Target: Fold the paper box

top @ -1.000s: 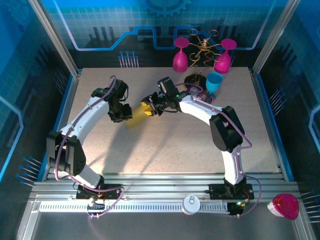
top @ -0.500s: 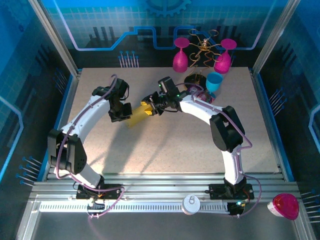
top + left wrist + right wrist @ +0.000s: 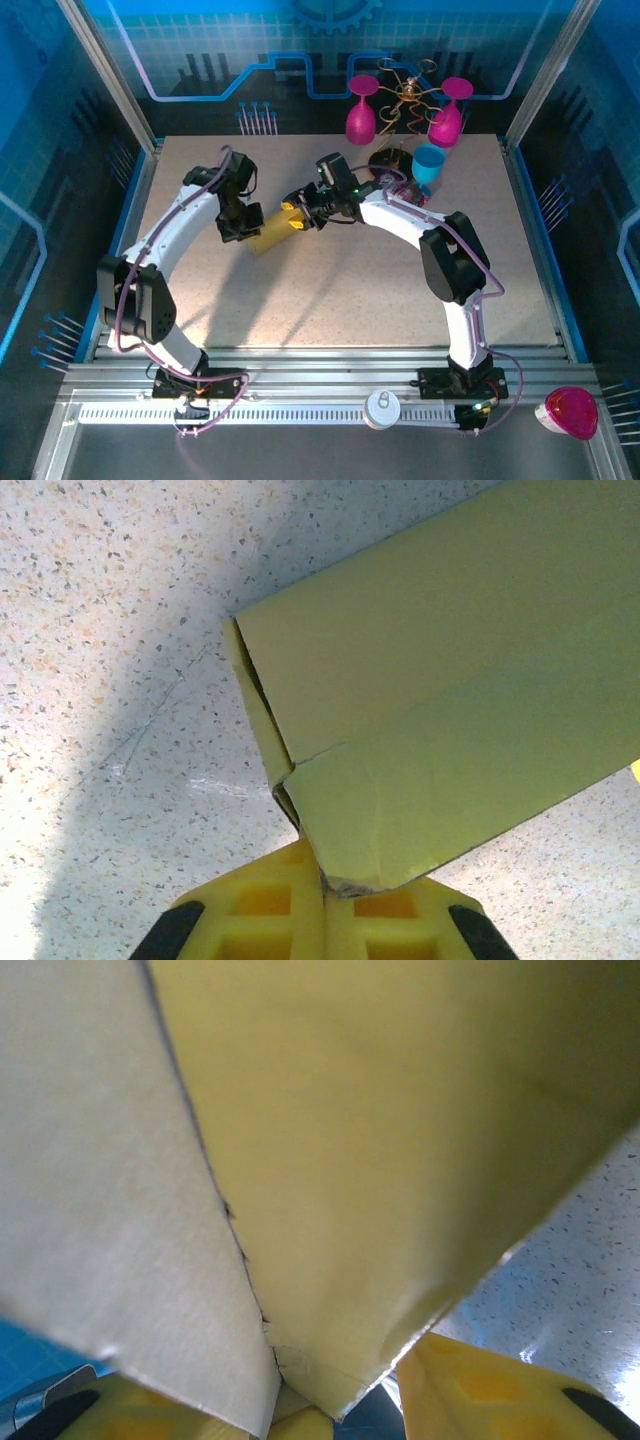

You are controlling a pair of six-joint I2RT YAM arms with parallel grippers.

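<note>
Left hand (image 3: 323,885): fingers pressed together, pinching bottom corner of box (image 3: 268,233); grip small, likely to slip or crush the corner.
Box: part-folded sleeve, slung between both hands over mid-counter (image 3: 350,300); cannot tell if touching it. Seam by pinched corner gapes.
Right hand (image 3: 297,218): clamped on opposite end, panel between fingers.
Advice: left as fixed anchor; right turns panel along crease, no twist, no pulling apart.

The speckled table (image 3: 330,290) bore a pink goblet (image 3: 360,118), a second pink goblet (image 3: 446,120) and a blue cup (image 3: 428,165) by its far edge.
</note>
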